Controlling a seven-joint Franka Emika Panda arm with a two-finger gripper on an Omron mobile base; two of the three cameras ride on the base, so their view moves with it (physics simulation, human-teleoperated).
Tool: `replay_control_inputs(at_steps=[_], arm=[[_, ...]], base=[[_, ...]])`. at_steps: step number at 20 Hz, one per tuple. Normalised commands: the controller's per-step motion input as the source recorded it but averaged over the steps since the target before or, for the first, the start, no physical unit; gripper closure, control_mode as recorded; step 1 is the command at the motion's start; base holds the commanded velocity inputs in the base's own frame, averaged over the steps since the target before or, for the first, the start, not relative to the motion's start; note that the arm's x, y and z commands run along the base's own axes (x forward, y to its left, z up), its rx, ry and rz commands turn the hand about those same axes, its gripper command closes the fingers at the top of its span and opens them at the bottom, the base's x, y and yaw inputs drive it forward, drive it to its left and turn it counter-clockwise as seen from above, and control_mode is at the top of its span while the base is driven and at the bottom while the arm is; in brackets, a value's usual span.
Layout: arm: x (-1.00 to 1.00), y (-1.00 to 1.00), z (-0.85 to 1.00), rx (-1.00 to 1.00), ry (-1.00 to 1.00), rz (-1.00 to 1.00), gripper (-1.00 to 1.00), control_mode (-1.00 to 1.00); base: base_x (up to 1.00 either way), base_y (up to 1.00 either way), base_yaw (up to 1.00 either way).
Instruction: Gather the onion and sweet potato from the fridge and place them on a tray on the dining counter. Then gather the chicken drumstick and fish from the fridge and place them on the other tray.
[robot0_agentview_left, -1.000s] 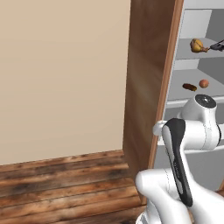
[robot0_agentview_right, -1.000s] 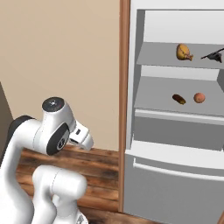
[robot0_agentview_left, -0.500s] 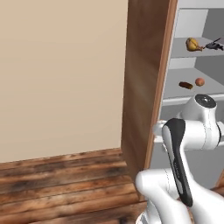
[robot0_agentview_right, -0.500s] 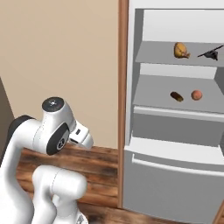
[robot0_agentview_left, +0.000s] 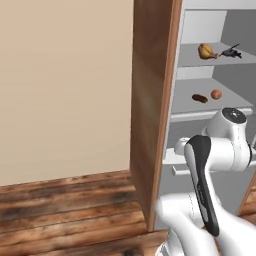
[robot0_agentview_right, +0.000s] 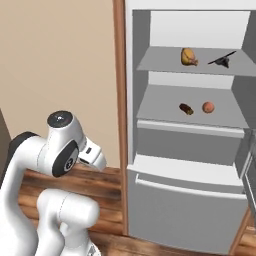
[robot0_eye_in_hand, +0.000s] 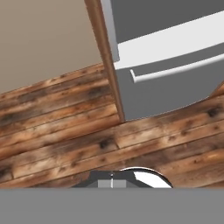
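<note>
The arm was folded low at the base with its gripper clenched on nothing and aimed at the wooden floor (robot0_eye_in_hand: 65, 131), a tucked posture suited to driving up to the appliance rather than reaching. To its right stood the fridge (robot0_agentview_right: 185, 190), its upper compartment open, so that the shelves faced the robot and their contents could be surveyed. On the upper shelf lay the chicken drumstick (robot0_agentview_right: 188, 56) with the dark fish (robot0_agentview_right: 223, 59) close by on its right. On the middle shelf, below them, the sweet potato (robot0_agentview_right: 186, 108) lay near the onion (robot0_agentview_right: 208, 107), not touching. The two vegetables wanted first thus sat together at a reachable height. Judged from this, no item had yet been collected, and the approach was the step in hand.
</note>
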Motion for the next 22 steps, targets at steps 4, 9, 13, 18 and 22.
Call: replay_control_inputs(at_steps=[4,9,13,18,22], arm=[[0.00,0.00,0.00,0.00,0.00,0.00,1.00,1.00],[0.00,0.00,0.00,0.00,0.00,0.00,1.00,1.00],[0.00,0.00,0.00,0.00,0.00,0.00,1.00,1.00],[0.00,0.00,0.00,0.00,0.00,0.00,1.00,1.00],[0.00,0.00,0.00,0.00,0.00,0.00,1.00,1.00]], base=[[0.05,-0.64,0.00],[0.20,-0.45,0.03],[0.31,-0.32,0.07],[0.38,-0.30,0.10],[0.36,-0.33,0.12]])
